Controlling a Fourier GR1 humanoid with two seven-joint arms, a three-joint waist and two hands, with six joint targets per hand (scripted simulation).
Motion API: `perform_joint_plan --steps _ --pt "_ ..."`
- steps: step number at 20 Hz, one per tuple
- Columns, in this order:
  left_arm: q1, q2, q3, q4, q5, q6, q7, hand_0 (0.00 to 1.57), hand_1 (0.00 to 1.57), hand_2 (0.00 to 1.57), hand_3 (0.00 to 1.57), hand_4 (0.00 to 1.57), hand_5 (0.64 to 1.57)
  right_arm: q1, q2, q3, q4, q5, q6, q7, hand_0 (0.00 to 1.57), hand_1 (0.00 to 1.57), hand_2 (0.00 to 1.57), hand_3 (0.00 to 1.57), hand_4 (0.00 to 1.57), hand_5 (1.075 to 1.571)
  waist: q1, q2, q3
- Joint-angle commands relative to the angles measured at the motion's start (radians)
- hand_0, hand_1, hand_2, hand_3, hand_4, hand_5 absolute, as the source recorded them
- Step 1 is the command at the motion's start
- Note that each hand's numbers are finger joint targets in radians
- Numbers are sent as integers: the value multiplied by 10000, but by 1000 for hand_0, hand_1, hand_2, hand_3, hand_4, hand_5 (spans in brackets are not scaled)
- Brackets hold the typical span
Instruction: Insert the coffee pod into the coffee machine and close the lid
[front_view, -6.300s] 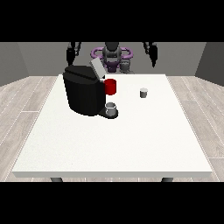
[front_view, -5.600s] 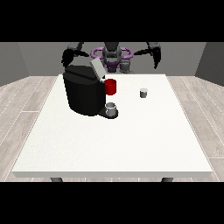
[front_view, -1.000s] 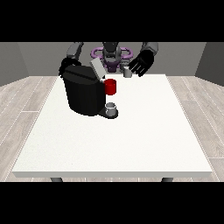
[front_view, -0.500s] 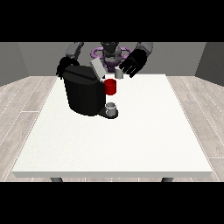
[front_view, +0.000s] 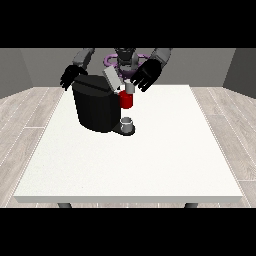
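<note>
Standing at the far left part of a large white table is a black coffee machine, bulky and rounded, with its grey lid tilted up and open at the top. A red part sticks out of the machine's front, facing the view's right, and below it a small grey cup sits on the machine's base.

The robot hand at the view's right hovers over the machine's front edge, just right of the raised lid. Its black fingers are spread and curve downward. A small grey coffee pod sits just left of those fingers, at their tips, and right above the red part. The fingers appear to hold the pod from its right side, though the contact itself is too small to see clearly. The pod is outside the machine, beside the open lid rather than under it.

The robot hand at the view's left hangs behind the machine's upper left corner, near it, with fingers pointing downward and loosely spread. It holds nothing that can be seen.

Behind the machine, the robot's grey and purple torso shows at the table's far edge.
</note>
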Motion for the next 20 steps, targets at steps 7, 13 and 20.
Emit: perform_joint_plan --steps 7,13,20 --pt "-311 6 -23 117 -106 -169 -242 1260 1260 1298 1208 511 1571 197 262 -34 43 13 -247 -345 0 0 0 0 537 1571 46 295 0" --pt "-406 66 -16 249 -176 -349 -155 1185 1185 1262 1197 492 1571 115 -62 -288 -98 -247 25 -65 0 0 0 0 518 1571 25 172 1" --pt "-442 -159 -79 345 -302 -284 -65 1164 1164 1239 1182 492 1571 -73 -214 -539 -13 -470 150 -107 0 0 0 0 481 1571 67 364 2"
